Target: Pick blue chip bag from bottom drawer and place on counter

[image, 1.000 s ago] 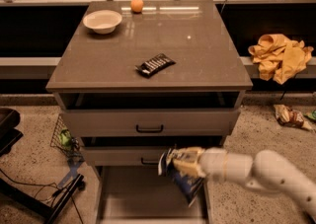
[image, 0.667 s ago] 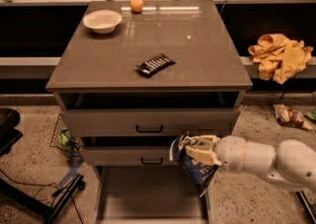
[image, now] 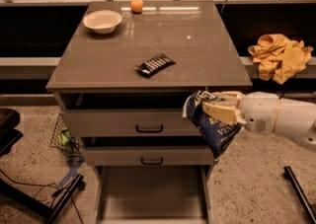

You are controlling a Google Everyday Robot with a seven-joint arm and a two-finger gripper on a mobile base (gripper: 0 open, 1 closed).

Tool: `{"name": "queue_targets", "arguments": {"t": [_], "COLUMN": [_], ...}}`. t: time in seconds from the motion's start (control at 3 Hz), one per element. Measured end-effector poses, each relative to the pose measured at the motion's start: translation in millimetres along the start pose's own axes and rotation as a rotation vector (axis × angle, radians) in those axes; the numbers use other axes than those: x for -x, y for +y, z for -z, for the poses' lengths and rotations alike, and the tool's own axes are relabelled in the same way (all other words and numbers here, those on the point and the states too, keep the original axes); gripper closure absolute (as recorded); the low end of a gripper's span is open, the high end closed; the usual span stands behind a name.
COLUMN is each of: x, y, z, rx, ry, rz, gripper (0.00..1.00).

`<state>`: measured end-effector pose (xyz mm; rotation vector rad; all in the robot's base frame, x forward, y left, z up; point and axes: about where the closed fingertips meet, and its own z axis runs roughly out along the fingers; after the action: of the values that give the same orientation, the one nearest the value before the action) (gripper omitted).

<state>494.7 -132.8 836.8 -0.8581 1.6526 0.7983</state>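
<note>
My gripper (image: pixel 212 110) reaches in from the right and is shut on the blue chip bag (image: pixel 216 133), a dark navy foil bag with white lettering. The bag hangs from the fingers (image: pixel 221 114) in front of the cabinet's right front corner, level with the upper drawers and just below the counter's front edge. The counter (image: pixel 197 45) is the glossy grey-brown top slab. The bottom drawer (image: pixel 153 193) is pulled out below, its flat floor bare.
On the counter lie a black-and-white striped bar wrapper (image: pixel 155 64), a white bowl (image: pixel 102 21) and an orange (image: pixel 137 5). A yellow cloth (image: pixel 280 56) lies on the ledge to the right. A green item in a wire basket (image: pixel 64 139) stands on the floor at left.
My gripper has lifted the blue chip bag up out of the bottom drawer and moved it right, from drawer level to just under the counter's edge.
</note>
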Motion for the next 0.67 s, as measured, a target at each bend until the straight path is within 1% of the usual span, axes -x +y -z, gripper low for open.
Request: {"name": "queue_targets", "arguments": {"t": [0.33, 0.67], "x": [66.6, 69.8], "y": [-6.6, -9.2], "z": [0.4, -0.1], "rx": [-0.078, -0.084], "ry": [-0.021, -0.021], "rz": [0.066, 0.065], "gripper": [1.0, 1.0]}}
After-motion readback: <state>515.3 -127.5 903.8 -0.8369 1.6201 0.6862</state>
